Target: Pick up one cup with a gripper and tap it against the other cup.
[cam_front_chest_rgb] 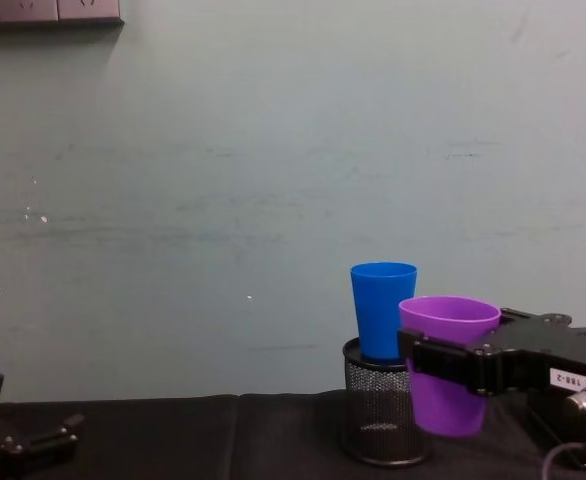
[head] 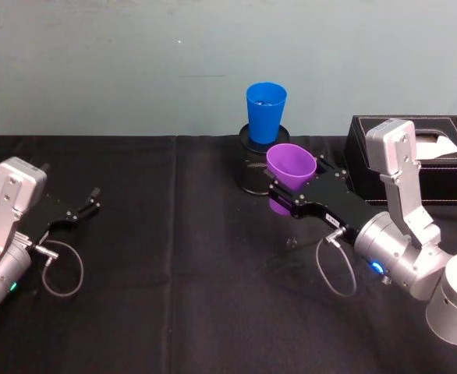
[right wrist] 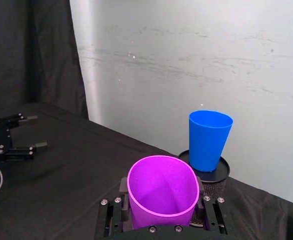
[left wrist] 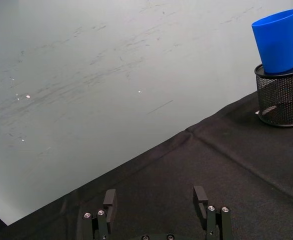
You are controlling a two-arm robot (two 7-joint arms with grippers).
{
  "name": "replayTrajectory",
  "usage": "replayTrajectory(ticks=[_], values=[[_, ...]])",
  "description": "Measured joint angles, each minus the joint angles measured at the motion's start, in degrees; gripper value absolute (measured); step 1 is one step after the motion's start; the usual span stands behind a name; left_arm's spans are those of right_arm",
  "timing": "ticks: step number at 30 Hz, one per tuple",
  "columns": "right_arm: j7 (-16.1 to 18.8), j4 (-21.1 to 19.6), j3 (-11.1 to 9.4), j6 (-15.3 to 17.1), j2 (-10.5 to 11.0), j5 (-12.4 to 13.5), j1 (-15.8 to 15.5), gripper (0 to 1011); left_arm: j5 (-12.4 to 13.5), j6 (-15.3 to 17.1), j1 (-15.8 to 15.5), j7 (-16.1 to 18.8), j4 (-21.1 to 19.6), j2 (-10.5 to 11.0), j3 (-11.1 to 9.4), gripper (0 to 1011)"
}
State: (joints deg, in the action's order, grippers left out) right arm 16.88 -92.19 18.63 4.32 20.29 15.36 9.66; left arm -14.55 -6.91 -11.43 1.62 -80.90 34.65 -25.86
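The purple cup (head: 291, 165) is clamped in the right gripper (head: 295, 191), lifted, near the blue cup (head: 265, 111) on the holder (head: 252, 170); the tap is judged undone. The left gripper (head: 88, 204) is parked, fingers apart.

Bench (head: 174, 296) lies open from the left tool (head: 90, 201) across to centre. The right tool (head: 295, 188), clamped on the purple cup (head: 291, 164), is hemmed in. The mesh holder (head: 252, 171) carrying the blue cup (head: 265, 113) stands just behind it, the black box (head: 357, 152) is on its right, and the wall (head: 135, 62) lies beyond.
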Motion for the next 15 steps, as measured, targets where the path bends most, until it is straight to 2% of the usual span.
replayTrajectory(ticks=[8, 15], values=[[1.3, 3.0, 0.7, 1.2, -1.2, -1.0, 3.1, 721, 0.0, 0.0, 0.0, 0.0, 0.0, 0.0, 0.0, 1000], [2.5, 8.5, 1.6, 2.0, -2.9, -1.6, 7.9, 721, 0.0, 0.0, 0.0, 0.0, 0.0, 0.0, 0.0, 1000]])
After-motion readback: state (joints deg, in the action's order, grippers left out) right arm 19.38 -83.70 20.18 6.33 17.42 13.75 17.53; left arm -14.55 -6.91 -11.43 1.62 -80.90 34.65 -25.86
